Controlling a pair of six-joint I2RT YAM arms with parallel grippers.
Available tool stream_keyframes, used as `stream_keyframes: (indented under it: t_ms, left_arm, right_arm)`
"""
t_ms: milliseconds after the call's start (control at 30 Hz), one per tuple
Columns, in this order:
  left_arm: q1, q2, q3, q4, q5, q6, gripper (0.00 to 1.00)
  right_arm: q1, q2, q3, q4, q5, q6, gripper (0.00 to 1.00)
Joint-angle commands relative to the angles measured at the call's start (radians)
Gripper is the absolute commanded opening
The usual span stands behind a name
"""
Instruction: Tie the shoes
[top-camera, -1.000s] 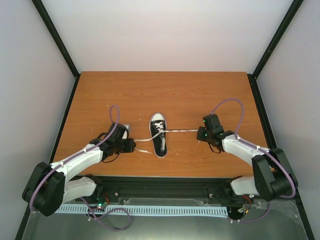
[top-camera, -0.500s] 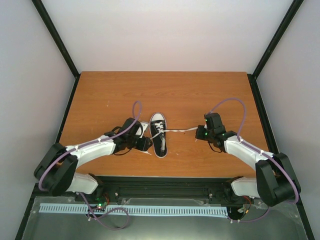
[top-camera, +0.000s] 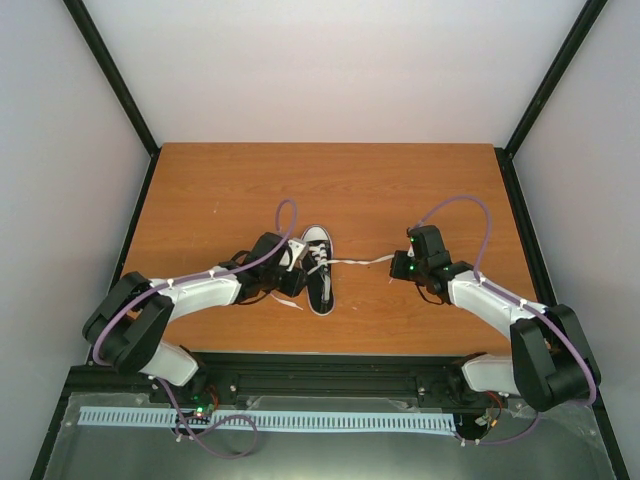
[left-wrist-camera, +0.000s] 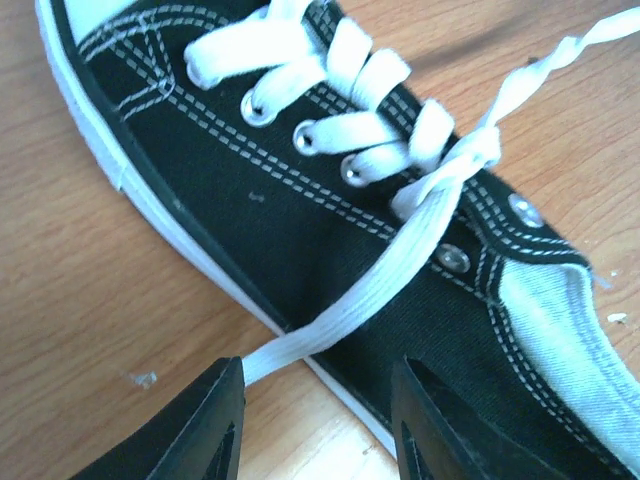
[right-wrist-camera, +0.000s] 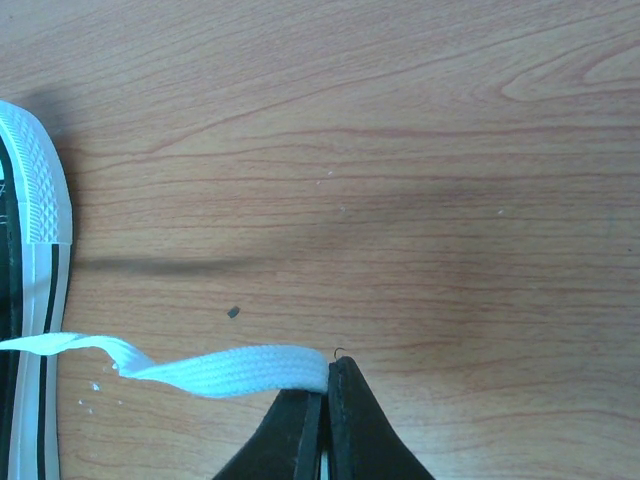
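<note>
While the wooden table (top-camera: 400, 190) bears the black sneaker (top-camera: 320, 285) at its middle, the right gripper (right-wrist-camera: 325, 400) is pinched shut on one white lace (right-wrist-camera: 230, 370) and the left gripper (left-wrist-camera: 316, 400) stands half open astride the other lace (left-wrist-camera: 400, 270), unclamped. Gathering both ends seems underway; next, closing squarely on that lace.

Left claw (left-wrist-camera: 318, 395) parted, right claw (right-wrist-camera: 326, 385) pinched shut

Shoe (top-camera: 318, 272) between left claw (top-camera: 292, 282) and right claw (top-camera: 397, 266)
</note>
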Motion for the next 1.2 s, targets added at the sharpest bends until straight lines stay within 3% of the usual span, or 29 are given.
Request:
stream_keyframes:
  t_ms: [0, 167, 433, 633, 767, 1167]
  left_arm:
    - [-0.006, 0.002, 0.030, 0.096, 0.035, 0.049, 0.42]
    - [-0.006, 0.046, 0.059, 0.091, 0.064, 0.068, 0.34]
    - [-0.007, 0.098, 0.069, 0.105, 0.067, 0.085, 0.35]
    - [-0.007, 0.092, 0.055, 0.144, 0.052, 0.070, 0.08]
    - [-0.007, 0.062, 0.044, 0.180, 0.106, 0.064, 0.01]
    - [-0.005, 0.013, 0.094, 0.187, 0.200, 0.048, 0.01]
  right_arm:
    - [-0.011, 0.009, 0.022, 0.020, -0.009, -0.013, 0.03]
    - [-0.015, 0.008, 0.026, 0.014, -0.012, -0.019, 0.03]
    - [-0.022, 0.009, 0.027, 0.015, -0.026, -0.021, 0.03]
    - [-0.023, 0.003, 0.029, 0.006, -0.021, -0.022, 0.03]
    - [-0.025, 0.002, 0.041, -0.008, -0.022, -0.026, 0.03]
    - [-0.021, 0.104, 0.237, -0.016, -0.109, -0.026, 0.03]
